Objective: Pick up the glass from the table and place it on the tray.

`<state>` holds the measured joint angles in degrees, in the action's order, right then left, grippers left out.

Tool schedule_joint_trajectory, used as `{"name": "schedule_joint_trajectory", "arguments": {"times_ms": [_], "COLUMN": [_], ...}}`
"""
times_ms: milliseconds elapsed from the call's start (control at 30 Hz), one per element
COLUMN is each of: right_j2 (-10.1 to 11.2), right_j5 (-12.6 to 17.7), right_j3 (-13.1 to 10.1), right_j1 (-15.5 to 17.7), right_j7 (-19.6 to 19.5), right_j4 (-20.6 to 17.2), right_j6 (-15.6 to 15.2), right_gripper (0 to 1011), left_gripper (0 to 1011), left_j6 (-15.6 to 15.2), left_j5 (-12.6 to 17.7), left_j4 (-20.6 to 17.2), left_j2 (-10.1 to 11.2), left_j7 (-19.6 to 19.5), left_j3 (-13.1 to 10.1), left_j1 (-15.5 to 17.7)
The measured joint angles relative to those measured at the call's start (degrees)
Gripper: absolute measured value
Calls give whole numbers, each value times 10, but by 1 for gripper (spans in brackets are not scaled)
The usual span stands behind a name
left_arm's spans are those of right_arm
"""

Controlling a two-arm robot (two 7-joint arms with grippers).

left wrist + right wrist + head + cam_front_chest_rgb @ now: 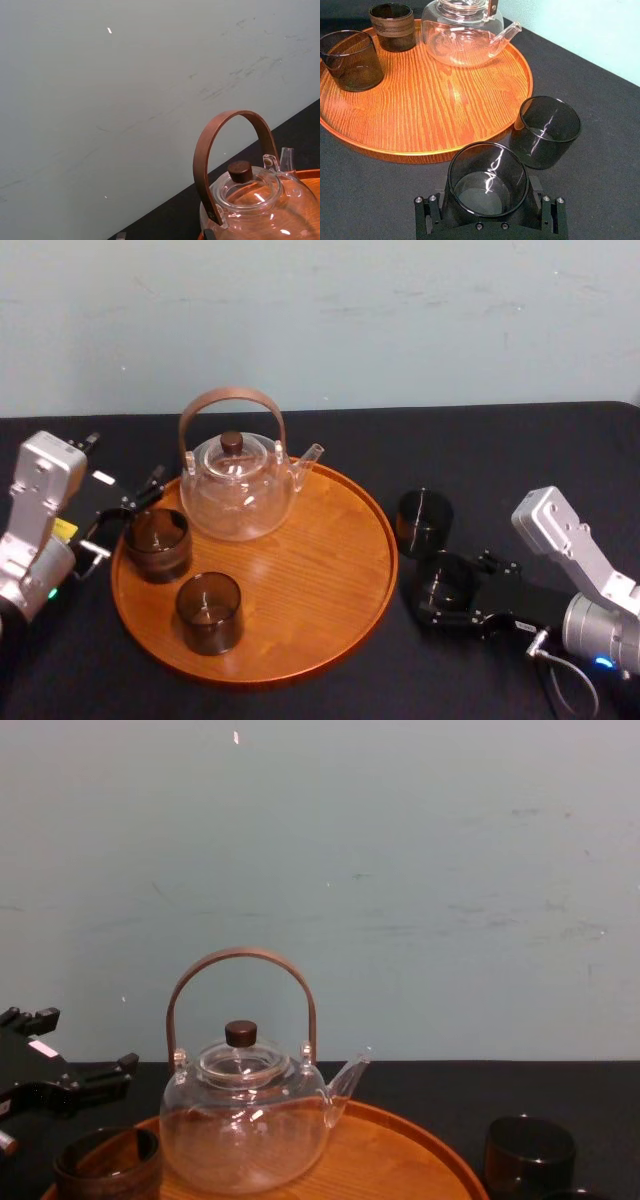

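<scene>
The step in hand looks like the grasp: the right gripper (438, 595) lies low on the table (500, 460) just off the tray's (300, 560) right rim, its two black fingers open on opposite sides of a dark glass (487, 172). The glass stands upright, apparently not yet lifted, with its base on the table. A second glass (425, 520) stands beside it, a little farther along the same rim, close to the first one but apart from it. On the tray are the teapot (240, 490) toward the back, a banded cup (157, 543) at the left and a plain cup (209, 612) near the front; the middle and right of the tray are bare. The left gripper (125, 515) waits at the tray's left rim beside the banded cup, fingers spread and holding nothing. The next move calls for closing the fingers and a straight lift, high enough to clear the low rim without nudging the second glass, then a short carry over the bare wood.
</scene>
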<state>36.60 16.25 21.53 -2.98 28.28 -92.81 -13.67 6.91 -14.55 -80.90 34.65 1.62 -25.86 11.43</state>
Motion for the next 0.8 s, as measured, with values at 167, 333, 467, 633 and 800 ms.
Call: {"name": "schedule_joint_trajectory", "arguments": {"times_ms": [167,333,467,633,800], "right_j2": [-2,-3,-3,-3,-2], "right_j5": [-1,-2,-2,-2,-2], "right_j3": [3,3,3,3,3], "right_j1": [-5,-6,-6,-5,-5], "right_j7": [1,0,0,-1,-1], "right_j4": [3,3,3,3,3], "right_j6": [0,-1,0,0,0], "right_gripper": [1002,1002,1002,969,914], "left_gripper": [1001,1001,1001,1001,1001], "left_j6": [0,0,0,0,0], "left_j5": [0,0,0,0,0], "left_j4": [0,0,0,0,0], "left_j2": [0,0,0,0,0], "left_j7": [0,0,0,0,0], "left_j3": [0,0,0,0,0], "left_j1": [0,0,0,0,0]}}
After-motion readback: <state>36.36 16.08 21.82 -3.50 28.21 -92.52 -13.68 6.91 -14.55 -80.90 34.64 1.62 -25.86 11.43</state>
